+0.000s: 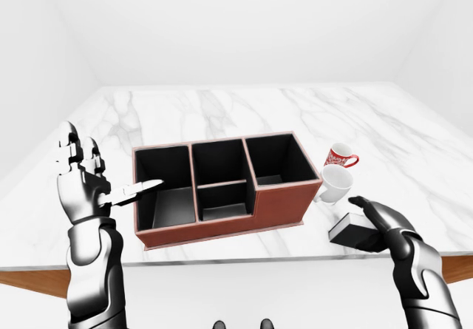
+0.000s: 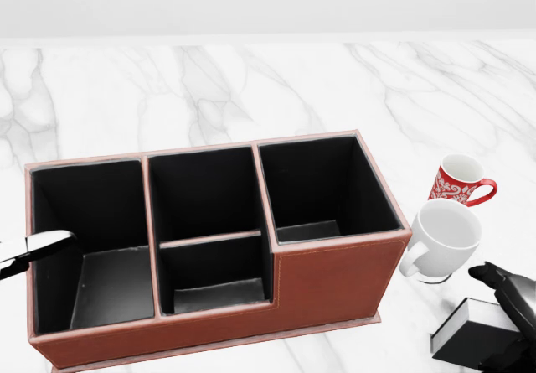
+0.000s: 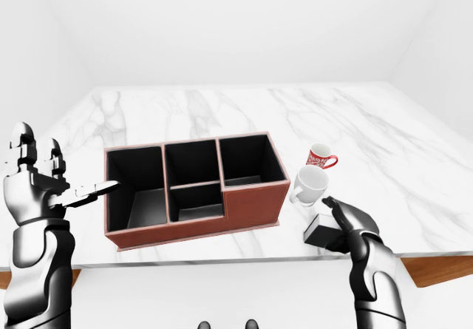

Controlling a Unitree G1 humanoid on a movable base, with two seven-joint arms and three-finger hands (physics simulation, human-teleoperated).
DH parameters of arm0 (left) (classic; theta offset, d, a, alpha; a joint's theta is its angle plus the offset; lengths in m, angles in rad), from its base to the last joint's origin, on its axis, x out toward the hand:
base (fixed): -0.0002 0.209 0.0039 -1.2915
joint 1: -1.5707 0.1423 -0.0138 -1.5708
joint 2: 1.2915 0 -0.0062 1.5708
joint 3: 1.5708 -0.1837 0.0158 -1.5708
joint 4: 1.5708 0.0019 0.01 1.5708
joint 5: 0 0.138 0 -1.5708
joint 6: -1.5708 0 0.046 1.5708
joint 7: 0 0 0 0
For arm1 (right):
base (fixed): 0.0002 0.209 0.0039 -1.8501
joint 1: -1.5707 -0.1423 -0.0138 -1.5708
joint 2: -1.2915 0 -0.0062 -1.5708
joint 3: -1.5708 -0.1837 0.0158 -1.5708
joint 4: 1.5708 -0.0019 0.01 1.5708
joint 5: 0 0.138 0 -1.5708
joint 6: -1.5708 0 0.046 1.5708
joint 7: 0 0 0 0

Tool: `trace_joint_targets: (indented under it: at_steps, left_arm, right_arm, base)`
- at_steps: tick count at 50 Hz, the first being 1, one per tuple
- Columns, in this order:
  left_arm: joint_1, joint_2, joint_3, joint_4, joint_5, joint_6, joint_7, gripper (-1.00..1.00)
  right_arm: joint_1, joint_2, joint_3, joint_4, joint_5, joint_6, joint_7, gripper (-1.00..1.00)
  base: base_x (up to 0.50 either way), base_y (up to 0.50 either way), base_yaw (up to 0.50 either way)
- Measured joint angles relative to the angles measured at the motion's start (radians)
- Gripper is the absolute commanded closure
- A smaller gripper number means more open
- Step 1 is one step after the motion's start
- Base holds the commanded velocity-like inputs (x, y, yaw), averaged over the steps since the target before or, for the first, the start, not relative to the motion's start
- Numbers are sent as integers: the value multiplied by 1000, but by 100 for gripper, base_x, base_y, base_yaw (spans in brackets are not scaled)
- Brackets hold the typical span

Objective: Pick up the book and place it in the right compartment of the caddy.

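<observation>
Two mugs, one book and one caddy stand on the white marble surface.

Caddy: one reddish-brown box with black lining, holding four open compartments. One is at the left of the head view, two smaller ones share the middle, and one sits at the right. All four show bare black floors.

Mugs: the white mug stands just beside the caddy's right end. The red patterned mug stands just above it in the head view, upright; whether the two touch cannot be told.

Book: one black-covered book with white page edges stands on edge on the surface at the lower right of the head view, below the white mug and apart from the caddy.

Right robot hand: fingers spread, arched over the right side of the book, not closed round it; contact cannot be confirmed.

Left robot hand: raised at the caddy's left end, fingers extended upward and apart, one finger pointing over the left compartment. It holds nothing.
</observation>
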Motion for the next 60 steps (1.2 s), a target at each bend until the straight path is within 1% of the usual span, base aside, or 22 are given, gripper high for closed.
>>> trace_joint_targets:
  at_steps: [18, 31, 35, 41, 43, 50, 56, 60]
  left_arm:
    - [1, -1, -1, 6, -1, 0, 0, -100]
    - [-2, 0, -3, 12, 1, 0, 2, -100]
    - [-3, 1, -3, 13, 2, 0, 3, -100]
    - [-3, 2, -3, 13, 1, 0, 3, -100]
    - [-3, 2, -2, 11, 1, 0, 3, -100]
    - [-4, 3, 0, 12, 0, 0, 2, -100]
    - [-4, 4, 1, 12, -1, 0, 2, -100]
    - [-3, 4, 1, 9, -1, 0, 2, -100]
  right_arm:
    - [22, 9, -4, -20, -4, 0, 27, 100]
    - [40, 25, -13, -72, -17, 0, 56, 100]
    - [46, 29, -26, -137, -29, 0, 97, 100]
    - [30, 23, -63, -284, -63, 0, 211, 100]
    - [19, 17, -78, -332, -75, 0, 253, 100]
    - [-40, -30, -134, -472, -103, 0, 253, 100]
    - [-123, -113, -180, -551, -111, 0, 253, 100]
    - [-223, -179, -178, -567, -97, 0, 253, 100]
  base:
    - [0, 0, 0]
    - [0, 0, 0]
    - [0, 0, 0]
    - [0, 0, 0]
    - [0, 0, 0]
    - [0, 0, 0]
    - [0, 0, 0]
    - [0, 0, 0]
